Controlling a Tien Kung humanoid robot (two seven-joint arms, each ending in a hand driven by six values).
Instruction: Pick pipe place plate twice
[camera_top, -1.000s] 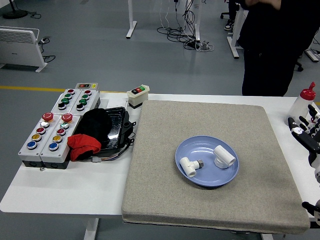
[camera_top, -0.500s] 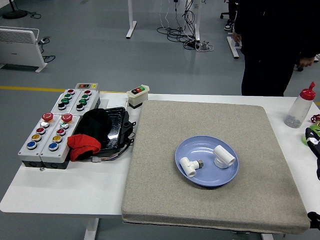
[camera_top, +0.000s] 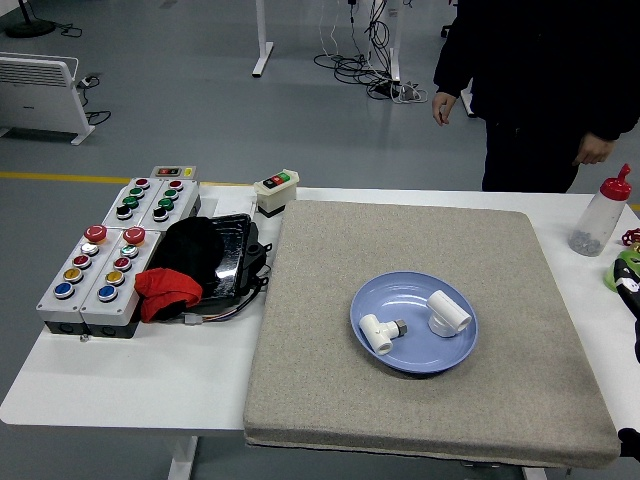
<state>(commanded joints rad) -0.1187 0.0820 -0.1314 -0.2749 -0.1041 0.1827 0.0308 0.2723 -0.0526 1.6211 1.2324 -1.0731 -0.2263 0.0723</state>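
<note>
A blue plate (camera_top: 405, 295) lies on the grey mat (camera_top: 330, 390), near its middle. Two white pipe fittings lie in it: a small one with a metal end (camera_top: 380, 334) on the left and a larger elbow (camera_top: 449, 312) on the right. Only a black sliver of my right arm (camera_top: 634, 310) shows at the right edge of the picture, well away from the plate. My left arm is out of view. A person in black (camera_top: 540, 70) stands at the far side with both hands hanging, holding nothing.
Grey button boxes (camera_top: 105, 255) stand at the left, with a small switch box (camera_top: 276, 191) behind. A black tray (camera_top: 232, 262) holds a black cloth and a red cloth (camera_top: 166, 290). A red-capped bottle (camera_top: 598, 215) and a green item (camera_top: 622, 268) sit at the right edge.
My right hand has drawn back off the table to the right edge. The person has shifted left and lowered both hands. The plate and fittings have not moved.
</note>
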